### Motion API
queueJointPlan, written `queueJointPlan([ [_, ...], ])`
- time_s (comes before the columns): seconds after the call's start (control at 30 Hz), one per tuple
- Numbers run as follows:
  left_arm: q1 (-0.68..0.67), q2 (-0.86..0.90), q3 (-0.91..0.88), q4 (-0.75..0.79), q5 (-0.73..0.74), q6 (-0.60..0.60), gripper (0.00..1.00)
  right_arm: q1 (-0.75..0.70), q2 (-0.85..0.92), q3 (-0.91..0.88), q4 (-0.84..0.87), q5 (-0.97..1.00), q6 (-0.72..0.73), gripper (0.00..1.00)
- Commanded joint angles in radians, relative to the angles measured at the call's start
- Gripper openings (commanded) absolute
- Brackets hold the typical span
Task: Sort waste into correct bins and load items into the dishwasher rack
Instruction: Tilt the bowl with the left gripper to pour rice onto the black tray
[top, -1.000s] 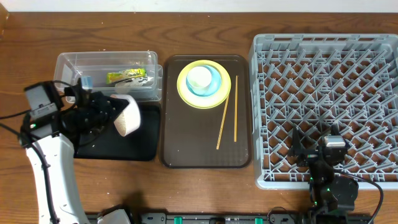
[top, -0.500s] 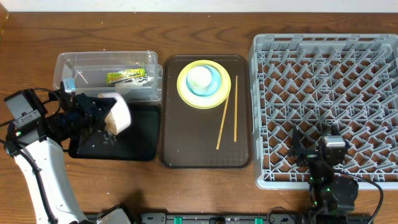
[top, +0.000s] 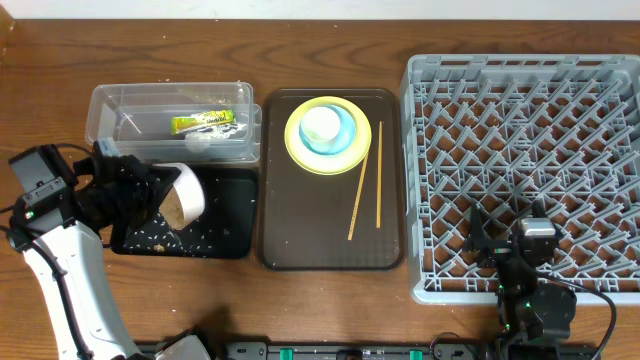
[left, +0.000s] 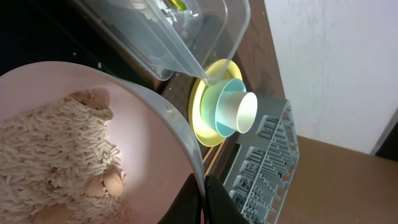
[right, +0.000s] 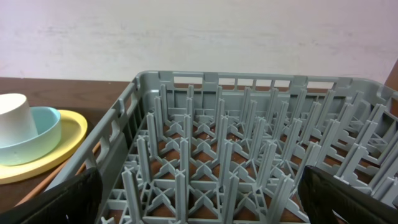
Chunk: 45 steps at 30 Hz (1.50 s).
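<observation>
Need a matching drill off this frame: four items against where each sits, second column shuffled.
1. white bowl
2. snack wrapper
3. chopsticks
4. white cup

A. in the light blue bowl
B. on the brown serving tray
C. tilted over the black tray
D. in the clear tub

Pairs: 1-C, 2-D, 3-B, 4-A

Robot test bench, wooden table (top: 330, 305), blank wall (right: 199, 31)

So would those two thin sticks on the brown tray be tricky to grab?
Probably. The chopsticks look stiff and light, but they lie flat on the tray, leaving little to pinch. Being slender, they may roll or skid if nudged.
</observation>
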<state>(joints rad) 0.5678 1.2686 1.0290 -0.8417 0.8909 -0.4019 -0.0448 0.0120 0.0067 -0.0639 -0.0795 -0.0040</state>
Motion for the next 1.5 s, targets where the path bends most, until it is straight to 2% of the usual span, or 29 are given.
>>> queueJointPlan([
  [0.0,0.005,0.005,0.015,-0.002,-0.014,-0.035,0.06,-0.01,-0.006,-0.001,-0.003,-0.007,0.01,0.99],
  [0.53,0.005,0.005,0.015,0.002,-0.014,-0.081,0.06,-0.01,-0.006,-0.001,-0.003,-0.007,0.01,0.99],
  [0.93,0.005,0.005,0.015,0.025,-0.013,0.092,0.06,-0.01,-0.006,-0.001,-0.003,-0.007,0.01,0.99],
  [1.07,0.005,0.005,0.015,-0.003,-0.012,0.048,0.06,-0.01,-0.006,-0.001,-0.003,-0.007,0.01,0.99],
  [1.27,0.005,0.005,0.015,0.021,0.075,0.081,0.06,-0.01,-0.006,-0.001,-0.003,-0.007,0.01,0.99],
  [1.47,0.005,0.005,0.015,0.042,0.248,0.114,0.06,-0.01,-0.006,-0.001,-0.003,-0.007,0.01,0.99],
])
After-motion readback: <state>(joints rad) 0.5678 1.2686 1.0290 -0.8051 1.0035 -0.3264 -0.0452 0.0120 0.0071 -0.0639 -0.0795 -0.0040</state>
